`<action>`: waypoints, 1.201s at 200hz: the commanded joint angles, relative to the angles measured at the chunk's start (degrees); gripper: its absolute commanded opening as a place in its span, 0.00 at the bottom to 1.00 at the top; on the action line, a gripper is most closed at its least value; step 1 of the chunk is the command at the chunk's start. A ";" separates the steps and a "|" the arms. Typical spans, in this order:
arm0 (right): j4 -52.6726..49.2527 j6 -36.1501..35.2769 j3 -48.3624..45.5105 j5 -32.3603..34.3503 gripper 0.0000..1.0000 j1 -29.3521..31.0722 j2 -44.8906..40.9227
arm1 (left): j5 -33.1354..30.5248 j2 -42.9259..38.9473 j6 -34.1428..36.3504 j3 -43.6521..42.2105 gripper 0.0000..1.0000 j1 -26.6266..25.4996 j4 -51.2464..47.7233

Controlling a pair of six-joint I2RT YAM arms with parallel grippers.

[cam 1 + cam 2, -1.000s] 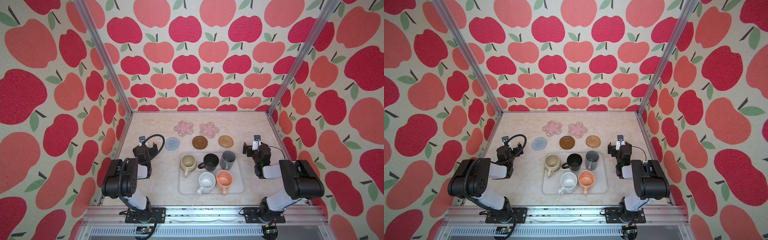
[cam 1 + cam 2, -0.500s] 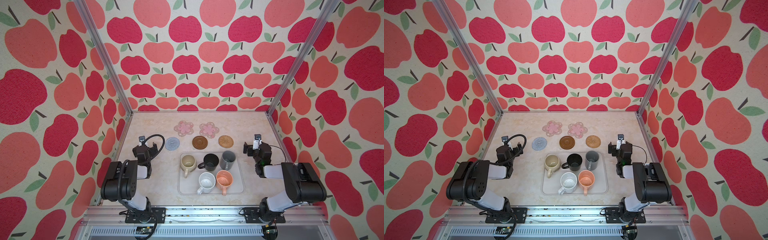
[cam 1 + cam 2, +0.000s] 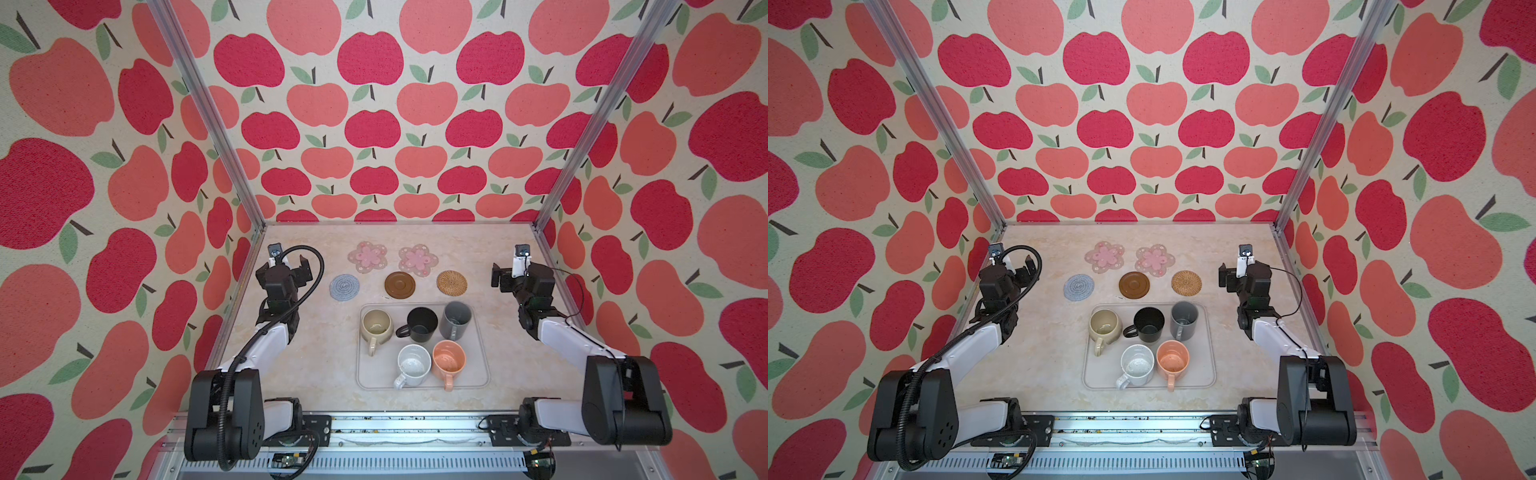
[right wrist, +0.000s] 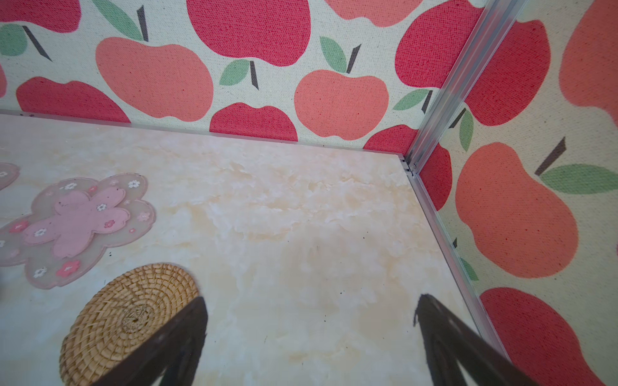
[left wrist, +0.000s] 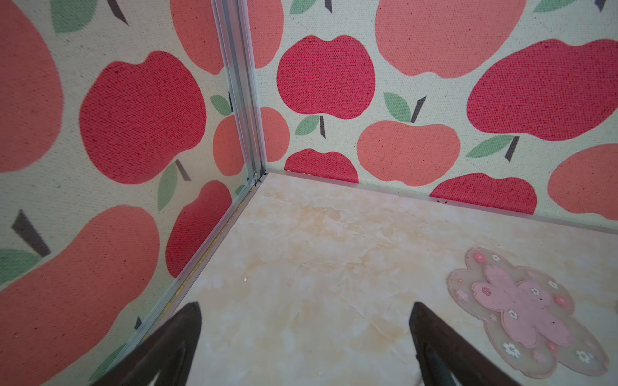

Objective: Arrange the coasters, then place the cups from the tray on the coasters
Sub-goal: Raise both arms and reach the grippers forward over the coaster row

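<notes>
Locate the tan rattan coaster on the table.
In both top views the rattan coaster lies right of the brown wooden coaster, just beyond the grey mug at the tray's far right corner.

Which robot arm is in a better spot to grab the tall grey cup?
Probably the right. The grey cup sits in the far right corner of the tray, nearest the open right gripper, with the rattan coaster just beyond it. The left gripper would have to cross the tray.

Top views: high over front edge, looking down & back, sharing whole table (image 3: 316, 365). Wrist cams: low, near surface, facing back corners; both catch left flower coaster (image 5: 521, 310).
</notes>
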 commanded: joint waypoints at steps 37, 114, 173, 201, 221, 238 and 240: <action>-14.92 3.27 14.25 -0.68 0.99 5.96 5.64 | 1.06 3.46 -7.80 9.41 0.99 -2.38 -12.09; -30.99 3.06 34.51 4.65 0.98 18.21 20.79 | -1.09 12.09 -8.60 20.34 0.96 -4.80 -23.86; -39.44 2.40 47.06 5.15 0.95 24.41 31.63 | -4.69 13.35 -9.43 21.73 0.99 -4.96 -27.56; -41.83 3.50 51.08 5.26 0.95 26.13 34.98 | -3.83 13.93 -9.59 21.76 0.99 -4.99 -28.57; -44.44 3.63 54.80 6.24 0.95 27.49 37.78 | -3.29 14.74 -10.51 22.35 0.98 -5.13 -30.04; -45.40 4.00 56.85 6.88 0.95 28.49 39.49 | -2.41 14.89 -10.88 22.59 0.91 -5.41 -30.91; -45.41 4.12 57.00 6.88 0.95 28.56 39.66 | -2.30 14.86 -10.88 22.48 0.91 -5.49 -30.80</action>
